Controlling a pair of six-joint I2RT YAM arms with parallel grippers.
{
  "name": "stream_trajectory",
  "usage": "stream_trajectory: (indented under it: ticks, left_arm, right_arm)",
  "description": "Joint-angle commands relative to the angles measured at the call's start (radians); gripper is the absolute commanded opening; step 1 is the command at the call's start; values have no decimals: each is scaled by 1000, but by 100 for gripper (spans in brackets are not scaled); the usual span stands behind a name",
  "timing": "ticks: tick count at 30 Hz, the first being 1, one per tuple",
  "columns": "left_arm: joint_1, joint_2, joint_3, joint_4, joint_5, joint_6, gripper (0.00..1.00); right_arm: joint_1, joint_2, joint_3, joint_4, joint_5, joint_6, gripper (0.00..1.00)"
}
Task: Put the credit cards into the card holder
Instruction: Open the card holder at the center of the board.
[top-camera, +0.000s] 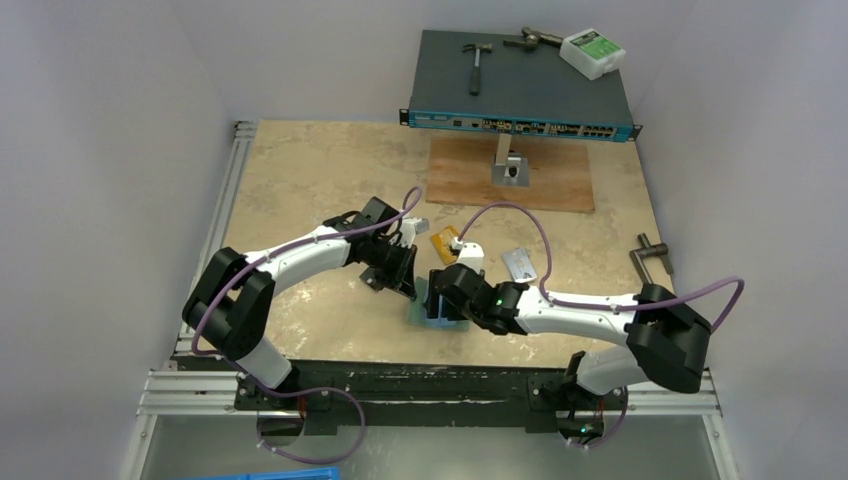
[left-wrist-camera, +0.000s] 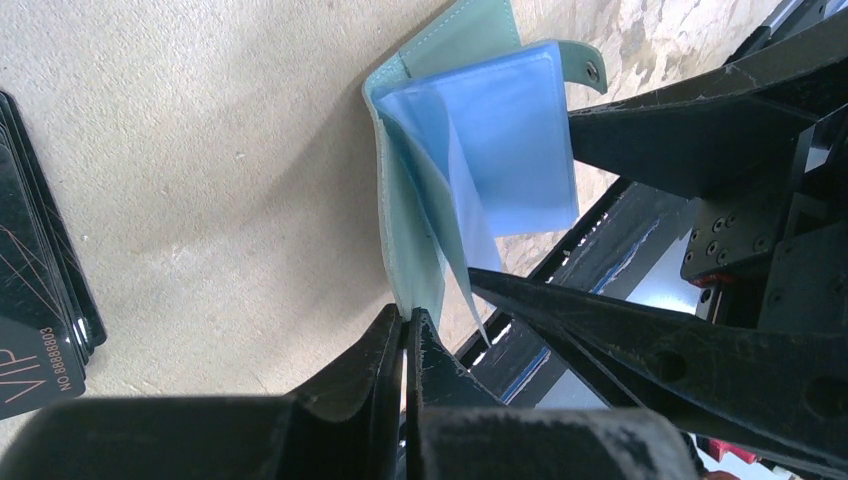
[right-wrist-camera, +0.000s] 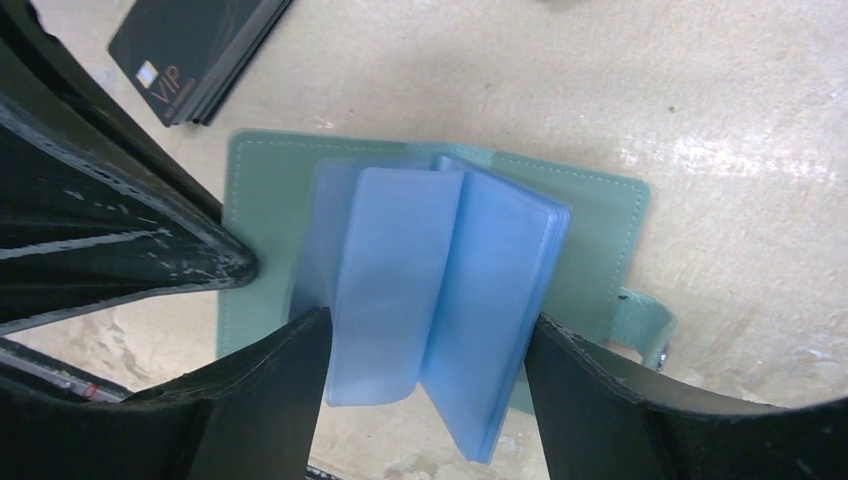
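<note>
- While the left gripper (left-wrist-camera: 405, 318) has its fingers pressed together on the edge of the teal cover, the card holder (right-wrist-camera: 590, 215) is held open at a tilt, up off the table (top-camera: 300, 170). It sits at the near middle, between the two wrists.
- Card holder, inside: a sheaf of pale blue transparent pocket leaves (right-wrist-camera: 440, 290) stands up from the spine, fanned into a shallow V. No card shows in any leaf. The snap tab (right-wrist-camera: 645, 325) with its metal stud sticks out from the cover's right edge. No print can be read on the cover or the leaves.
- Right gripper (right-wrist-camera: 428, 330): fingers spread apart and lowered over the holder, one on each side of the blue leaves. Each tip sits at an outer edge of the sheaf.
- Black cards (left-wrist-camera: 30, 300): a small stack with rounded corners, flat on the table just beside the holder, on the left arm's side. The top face carries "VIP" in pale lettering and a line beginning "NO 8888"; the last digits are too small to be sure of.
- Orange card (top-camera: 445, 243): flat on the table just beyond the two grippers, apart from the holder. Its markings cannot be read.
- Silver-grey card (top-camera: 520, 265): flat on the table to the right of the orange one, beside the right arm's cable. It has dark markings, too small to read.
- Background: a network switch (top-camera: 520, 90) on a stand at the far edge, bearing a hammer (top-camera: 475, 68) and a white box (top-camera: 592, 52) with a green label; none of the lettering can be read.
</note>
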Motion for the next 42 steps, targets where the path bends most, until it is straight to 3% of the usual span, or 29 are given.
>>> stream_trajectory:
  ticks: [1, 14, 23, 30, 38, 40, 42]
  left_arm:
    - [-3, -18, 33, 7, 12, -4, 0]
    - [-2, -9, 42, -4, 16, 12, 0]
    - [2, -1, 40, -4, 15, 27, 0]
    - [8, 5, 38, -6, 17, 41, 0]
    - [31, 28, 38, 1, 42, 39, 0]
    - [40, 31, 38, 3, 61, 31, 5]
    - [51, 31, 33, 8, 79, 24, 17]
  right_arm:
    - [2, -4, -9, -55, 49, -13, 68]
    - [10, 35, 71, -239, 171, -77, 69]
    - [129, 112, 191, -269, 253, -57, 64]
    - [141, 86, 149, -152, 170, -37, 49]
    - [133, 84, 109, 51, 64, -113, 46]
    - [132, 119, 126, 74, 36, -131, 41]
    - [133, 152, 138, 83, 27, -133, 33]
